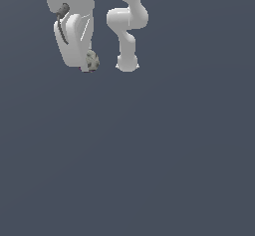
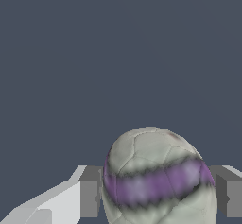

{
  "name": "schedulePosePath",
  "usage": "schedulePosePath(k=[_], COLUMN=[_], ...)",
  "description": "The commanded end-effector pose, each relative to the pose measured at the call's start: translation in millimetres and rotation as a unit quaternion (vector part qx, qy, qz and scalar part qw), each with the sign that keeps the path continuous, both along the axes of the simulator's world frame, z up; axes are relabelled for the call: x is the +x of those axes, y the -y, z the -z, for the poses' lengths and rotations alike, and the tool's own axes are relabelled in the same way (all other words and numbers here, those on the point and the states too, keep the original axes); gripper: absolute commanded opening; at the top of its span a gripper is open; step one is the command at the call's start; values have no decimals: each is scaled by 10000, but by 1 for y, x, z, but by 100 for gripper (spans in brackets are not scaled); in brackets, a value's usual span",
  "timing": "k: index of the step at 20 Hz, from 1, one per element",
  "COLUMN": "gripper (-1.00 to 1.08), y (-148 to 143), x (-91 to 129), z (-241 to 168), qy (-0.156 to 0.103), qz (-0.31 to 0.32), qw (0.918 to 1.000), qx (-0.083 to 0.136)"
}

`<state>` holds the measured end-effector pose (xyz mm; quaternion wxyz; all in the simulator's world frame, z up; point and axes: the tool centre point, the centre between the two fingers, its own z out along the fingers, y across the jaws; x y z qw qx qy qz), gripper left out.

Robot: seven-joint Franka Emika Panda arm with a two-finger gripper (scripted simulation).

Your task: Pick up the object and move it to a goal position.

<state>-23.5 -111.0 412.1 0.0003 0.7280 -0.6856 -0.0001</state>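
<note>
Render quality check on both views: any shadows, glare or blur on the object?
Exterior view: flat even shading, no cast shadows or glare; the object is tiny and coarsely rendered at the gripper. Wrist view: the object fills the lower frame, its purple band smeared and soft-edged; grey fingers on both sides look crisp; the background is uniform, with no glare.

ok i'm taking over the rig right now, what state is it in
Gripper: shut on the ball, one finger pressed to each side of it.
Ball: a small lumpy grey-tan thing with a purple band, sitting at the tip of the white hand in the exterior view.
Done: the ball is gripped. Whether it is off the floor yet cannot be told.
Left: carry it to the goal spot. No goal marker shows in either view.
</note>
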Motion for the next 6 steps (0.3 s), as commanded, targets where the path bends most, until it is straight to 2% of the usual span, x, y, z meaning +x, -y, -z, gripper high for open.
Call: schedulePosePath(k=[1,6], gripper=[-100,-100], y=[2,2], x=[1,2], z=[-5,-6], qy=[3,3], qz=[-3,-3], qw=[10000,10000], qx=[0,0])
